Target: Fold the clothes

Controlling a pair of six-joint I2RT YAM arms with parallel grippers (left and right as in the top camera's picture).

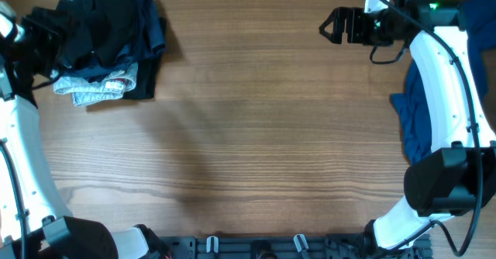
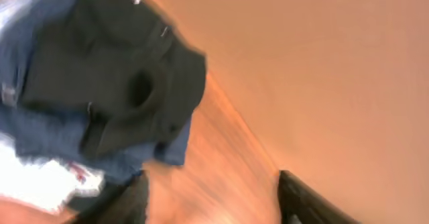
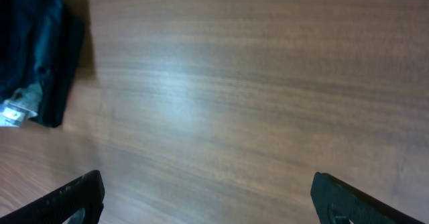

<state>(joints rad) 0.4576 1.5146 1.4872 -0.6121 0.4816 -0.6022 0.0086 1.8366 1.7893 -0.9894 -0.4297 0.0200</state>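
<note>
Matt black cloth shirt (image 1: 101,26), smooth wood table (image 1: 256,135)

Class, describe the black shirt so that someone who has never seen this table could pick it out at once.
On the wooden table, look to the far left corner, where a small pile of clothes lies. The black shirt is the crumpled top layer of that pile. Unlike the navy garment and the pale denim under it, it is black.

No legible txt anywhere
</note>
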